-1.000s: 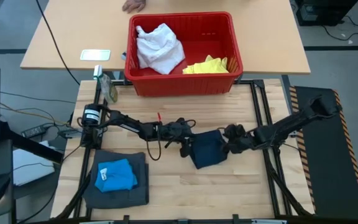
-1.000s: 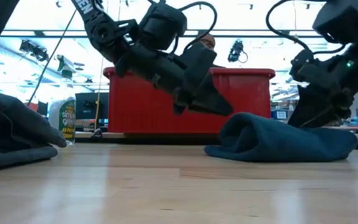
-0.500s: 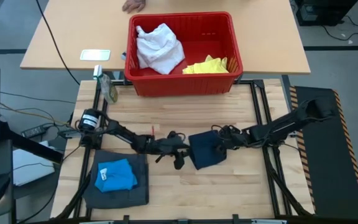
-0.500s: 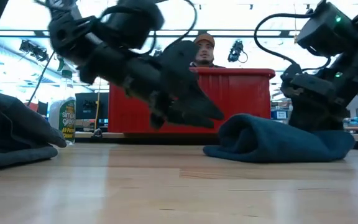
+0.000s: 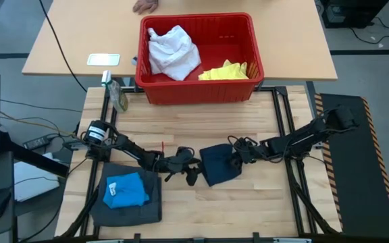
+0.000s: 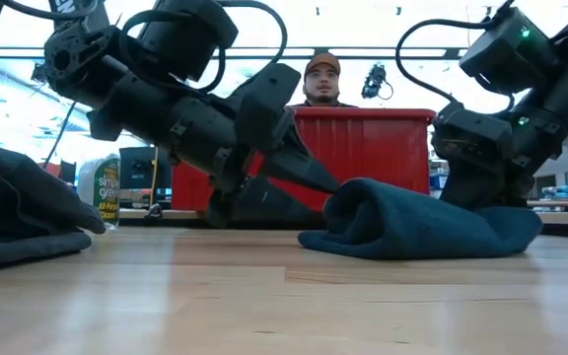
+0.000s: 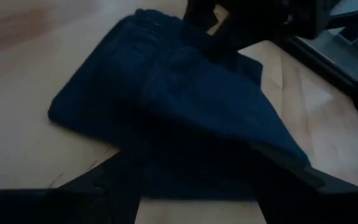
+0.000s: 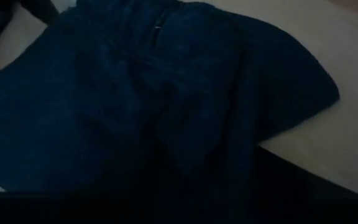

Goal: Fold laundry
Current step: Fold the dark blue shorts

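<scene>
Wooden table [image 5: 248,202] carries a folded navy garment [image 5: 216,163] and grey garment [image 5: 128,206].

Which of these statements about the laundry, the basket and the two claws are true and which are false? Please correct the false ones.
1. The white cloth garment lies in the red plastic basket. True.
2. The bright blue cloth garment lies directly on the bare wood. False: it lies on the dark grey cloth garment.
3. The left claw and the right claw are on opposite sides of the dark navy cloth garment. True.
4. The yellow cloth garment is on the wooden table, outside the basket. False: it is in the basket.
</scene>
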Motion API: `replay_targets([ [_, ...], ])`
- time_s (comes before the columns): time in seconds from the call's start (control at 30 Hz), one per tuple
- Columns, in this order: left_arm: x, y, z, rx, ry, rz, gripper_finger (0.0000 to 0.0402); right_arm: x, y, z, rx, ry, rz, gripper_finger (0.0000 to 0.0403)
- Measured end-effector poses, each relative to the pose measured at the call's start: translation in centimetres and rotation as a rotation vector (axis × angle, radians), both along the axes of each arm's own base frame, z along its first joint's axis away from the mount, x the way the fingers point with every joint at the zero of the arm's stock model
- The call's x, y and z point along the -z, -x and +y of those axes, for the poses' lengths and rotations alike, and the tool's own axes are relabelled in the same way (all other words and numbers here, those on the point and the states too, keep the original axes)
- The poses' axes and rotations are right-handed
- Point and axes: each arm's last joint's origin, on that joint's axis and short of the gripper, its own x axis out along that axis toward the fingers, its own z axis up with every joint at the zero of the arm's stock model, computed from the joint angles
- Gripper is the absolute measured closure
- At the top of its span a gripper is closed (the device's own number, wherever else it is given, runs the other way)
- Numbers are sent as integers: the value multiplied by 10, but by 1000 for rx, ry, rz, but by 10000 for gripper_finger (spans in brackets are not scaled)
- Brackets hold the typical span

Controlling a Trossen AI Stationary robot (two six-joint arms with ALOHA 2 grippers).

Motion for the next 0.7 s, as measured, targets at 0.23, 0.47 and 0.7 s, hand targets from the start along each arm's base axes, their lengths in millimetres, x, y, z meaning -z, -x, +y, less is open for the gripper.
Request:
replay_targets([
  [0.23, 4, -3, 12, -55, 9, 0, 153, 6, -5, -1, -68, -5, -5, 273],
  [0.47, 15, -6, 31, -74, -63, 38, 171, 11, -16, -4, -136, 105, -67, 359],
  [0.7, 19, -5, 36, -132, -88, 69, 194, 25, -24, -7, -20, 179, -96, 386],
])
